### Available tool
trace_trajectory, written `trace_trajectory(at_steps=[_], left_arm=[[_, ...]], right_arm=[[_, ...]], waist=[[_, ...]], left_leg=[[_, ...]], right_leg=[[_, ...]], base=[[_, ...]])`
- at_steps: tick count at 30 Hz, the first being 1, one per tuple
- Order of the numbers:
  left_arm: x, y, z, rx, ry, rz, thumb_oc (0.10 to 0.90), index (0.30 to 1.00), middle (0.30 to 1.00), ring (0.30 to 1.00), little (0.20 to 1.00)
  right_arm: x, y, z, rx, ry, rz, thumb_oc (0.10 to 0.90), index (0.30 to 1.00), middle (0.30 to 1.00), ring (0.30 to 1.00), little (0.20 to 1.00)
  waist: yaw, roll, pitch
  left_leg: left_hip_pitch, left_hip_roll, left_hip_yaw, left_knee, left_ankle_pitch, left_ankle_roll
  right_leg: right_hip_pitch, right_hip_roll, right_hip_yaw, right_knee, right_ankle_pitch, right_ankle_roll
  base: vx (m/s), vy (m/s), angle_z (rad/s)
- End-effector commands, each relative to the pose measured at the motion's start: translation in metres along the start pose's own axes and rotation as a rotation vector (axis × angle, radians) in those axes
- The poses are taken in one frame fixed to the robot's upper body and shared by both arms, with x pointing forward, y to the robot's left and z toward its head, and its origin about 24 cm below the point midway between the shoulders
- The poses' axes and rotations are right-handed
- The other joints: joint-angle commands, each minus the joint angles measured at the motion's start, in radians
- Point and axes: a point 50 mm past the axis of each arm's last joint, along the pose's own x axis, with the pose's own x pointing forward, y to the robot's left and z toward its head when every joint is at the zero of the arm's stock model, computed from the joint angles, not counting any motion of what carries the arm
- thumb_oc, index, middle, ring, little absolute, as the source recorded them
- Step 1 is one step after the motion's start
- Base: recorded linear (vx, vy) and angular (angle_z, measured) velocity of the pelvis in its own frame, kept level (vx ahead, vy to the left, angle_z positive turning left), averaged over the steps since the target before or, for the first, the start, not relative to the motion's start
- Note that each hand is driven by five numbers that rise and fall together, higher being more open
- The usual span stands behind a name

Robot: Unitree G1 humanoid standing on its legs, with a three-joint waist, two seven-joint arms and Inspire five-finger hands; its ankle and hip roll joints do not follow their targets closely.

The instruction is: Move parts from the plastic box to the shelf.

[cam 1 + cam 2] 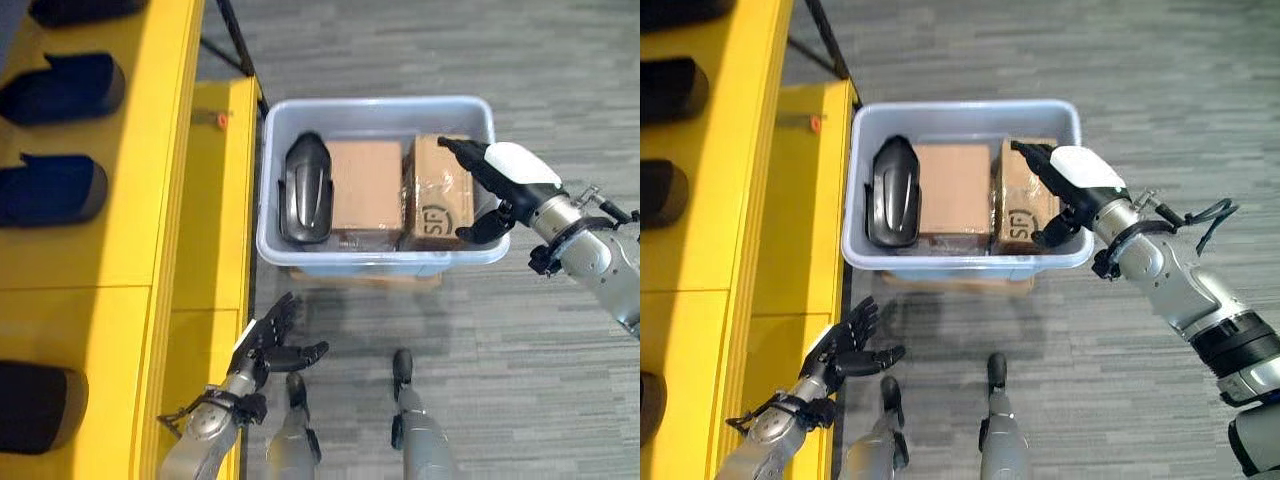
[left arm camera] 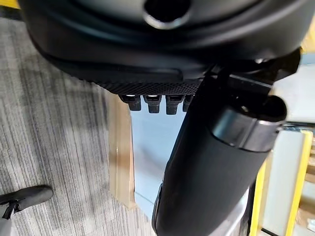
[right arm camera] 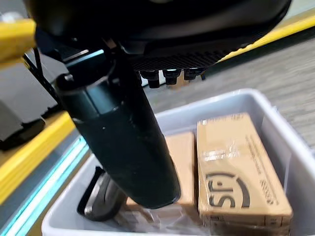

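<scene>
A pale blue plastic box (image 1: 378, 263) stands on the floor beside the yellow shelf (image 1: 170, 150). Inside lie a black moulded part (image 1: 307, 188) at the left, a plain carton (image 1: 362, 185) in the middle and a taped, printed carton (image 1: 432, 200) at the right. My right hand (image 1: 505, 175) hovers over the printed carton (image 3: 236, 162), open, fingers straight across its top and thumb (image 3: 118, 142) toward its near end, holding nothing. Low down by the shelf's front, my left hand (image 1: 262, 350) is open with fingers spread and empty.
Several dark parts (image 1: 60, 88) lie in a row on the shelf's upper level. A small orange piece (image 1: 222, 119) sits on the lower yellow ledge. The box rests on a wooden board (image 1: 365, 280). A black pole (image 1: 235, 40) slants behind the box. Grey carpet surrounds it all.
</scene>
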Motion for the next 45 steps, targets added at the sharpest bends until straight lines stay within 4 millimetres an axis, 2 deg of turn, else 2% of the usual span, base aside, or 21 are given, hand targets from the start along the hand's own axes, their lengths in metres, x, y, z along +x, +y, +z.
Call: trace_trajectory(at_steps=[1,6,10,19,24,29,31,36,39,45], left_arm=[[0.004,0.0,0.048,0.024,-0.238,-0.036,0.9,1.0,1.0,1.0,1.0],[0.005,0.002,0.052,0.03,-0.256,-0.027,0.9,1.0,1.0,1.0,1.0],[0.005,0.004,0.053,0.029,-0.258,-0.015,0.9,1.0,1.0,1.0,1.0],[0.004,0.007,0.056,0.038,-0.268,0.014,0.9,1.0,1.0,1.0,1.0],[0.005,0.006,0.063,0.046,-0.297,0.022,0.9,1.0,1.0,1.0,1.0],[0.007,0.006,0.065,0.035,-0.308,0.035,0.9,1.0,1.0,1.0,1.0],[0.008,0.005,0.068,0.034,-0.322,0.037,0.9,1.0,1.0,1.0,1.0],[0.009,0.002,0.071,0.032,-0.333,0.029,0.9,1.0,1.0,1.0,1.0],[0.007,0.004,0.072,0.05,-0.331,0.028,0.9,1.0,1.0,1.0,1.0],[0.008,0.006,0.073,0.071,-0.328,0.03,0.9,1.0,1.0,1.0,1.0]], right_arm=[[0.008,-0.061,0.026,-0.19,-0.109,-0.159,0.9,1.0,1.0,1.0,1.0],[0.016,-0.071,0.026,-0.314,-0.091,-0.132,0.9,1.0,1.0,1.0,1.0],[0.017,-0.081,0.02,-0.423,-0.047,-0.111,0.9,1.0,1.0,1.0,1.0],[0.023,-0.112,0.025,-0.621,-0.004,-0.145,0.9,1.0,1.0,1.0,1.0],[0.03,-0.13,0.053,-0.839,-0.062,-0.168,0.9,1.0,1.0,1.0,1.0],[0.031,-0.138,0.065,-0.932,-0.083,-0.182,0.9,1.0,1.0,1.0,1.0],[0.033,-0.142,0.078,-0.985,-0.114,-0.194,0.9,1.0,1.0,1.0,1.0],[0.034,-0.145,0.087,-1.066,-0.134,-0.194,0.9,1.0,1.0,1.0,1.0],[0.036,-0.142,0.095,-1.11,-0.164,-0.18,0.9,1.0,1.0,1.0,1.0],[0.039,-0.136,0.104,-1.116,-0.2,-0.157,0.9,1.0,1.0,1.0,1.0]], waist=[[0.003,-0.027,-0.026],[0.019,-0.019,0.002],[0.033,-0.018,0.017],[0.066,-0.034,0.042],[0.084,-0.048,0.067],[0.085,-0.048,0.075],[0.087,-0.051,0.08],[0.094,-0.05,0.088],[0.101,-0.067,0.093],[0.11,-0.078,0.096]], left_leg=[[-0.003,0.09,-0.001,-0.005,0.095,-0.055],[-0.039,0.097,-0.015,-0.005,0.112,-0.062],[-0.086,0.107,-0.054,-0.005,0.132,-0.072],[-0.151,0.118,-0.1,-0.005,0.138,-0.072],[-0.163,0.111,-0.113,-0.005,0.133,-0.066],[-0.17,0.107,-0.121,-0.005,0.136,-0.067],[-0.175,0.105,-0.125,-0.005,0.133,-0.067],[-0.18,0.101,-0.133,-0.005,0.13,-0.066],[-0.185,0.098,-0.138,-0.005,0.129,-0.067],[-0.198,0.092,-0.148,-0.005,0.127,-0.066]], right_leg=[[0.073,-0.051,0.012,0.143,-0.227,0.065],[0.015,-0.036,0.003,0.218,-0.258,0.056],[-0.033,-0.016,-0.024,0.285,-0.295,0.046],[-0.121,-0.002,-0.052,0.373,-0.321,0.035],[-0.169,-0.008,-0.058,0.443,-0.347,0.03],[-0.182,-0.009,-0.059,0.458,-0.351,0.028],[-0.19,-0.011,-0.062,0.467,-0.353,0.027],[-0.202,-0.014,-0.067,0.479,-0.358,0.026],[-0.211,-0.016,-0.071,0.491,-0.36,0.025],[-0.225,-0.016,-0.072,0.495,-0.361,0.023]], base=[[0.0,0.0,0.0],[-0.03,-0.058,0.05],[-0.01,-0.109,0.18],[0.0,-0.081,0.14],[0.01,-0.027,0.15],[0.0,-0.005,0.05],[0.0,0.002,0.09],[0.0,0.002,0.03],[-0.01,0.011,0.06],[-0.01,0.005,0.05]])
